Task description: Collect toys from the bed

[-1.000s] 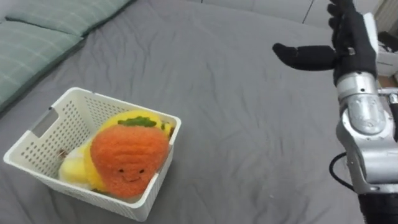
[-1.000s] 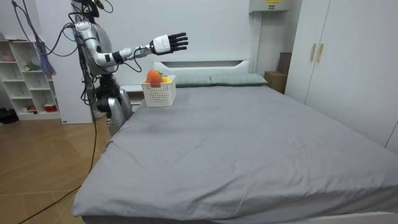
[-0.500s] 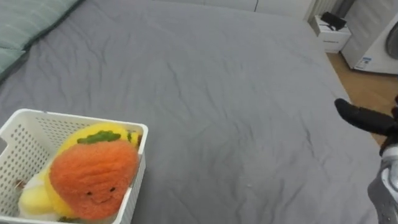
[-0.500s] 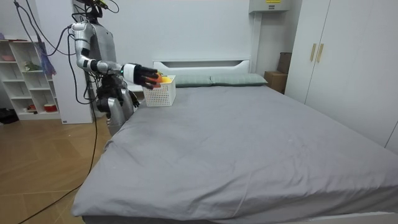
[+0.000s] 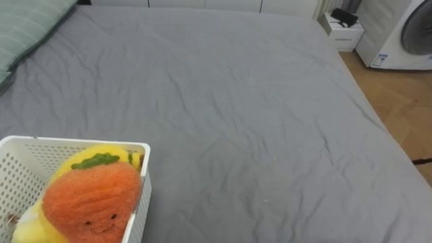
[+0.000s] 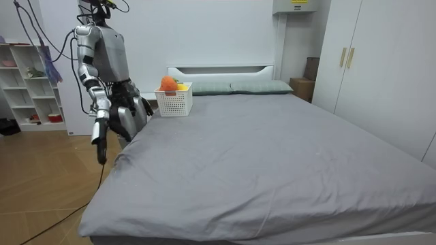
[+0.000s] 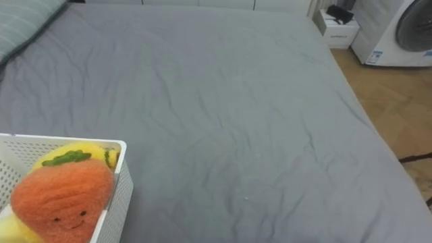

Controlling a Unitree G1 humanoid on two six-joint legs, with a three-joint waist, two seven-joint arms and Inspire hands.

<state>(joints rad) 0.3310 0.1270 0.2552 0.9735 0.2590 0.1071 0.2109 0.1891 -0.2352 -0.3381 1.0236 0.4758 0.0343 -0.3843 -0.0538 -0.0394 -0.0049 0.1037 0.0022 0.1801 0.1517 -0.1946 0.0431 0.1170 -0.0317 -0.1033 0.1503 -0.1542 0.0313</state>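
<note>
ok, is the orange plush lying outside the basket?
No, the orange plush sits inside the white basket, resting on a yellow plush.

basket [image 5: 74, 140]: the eye views' left and bottom edges cut it off for you.
orange toy [image 5: 91, 202]: its underside runs off the bottom edge.
yellow toy [image 5: 113, 150]: mostly hidden behind the orange toy.
right robot hand [image 6: 101, 146]: out of both your eye views.
</note>
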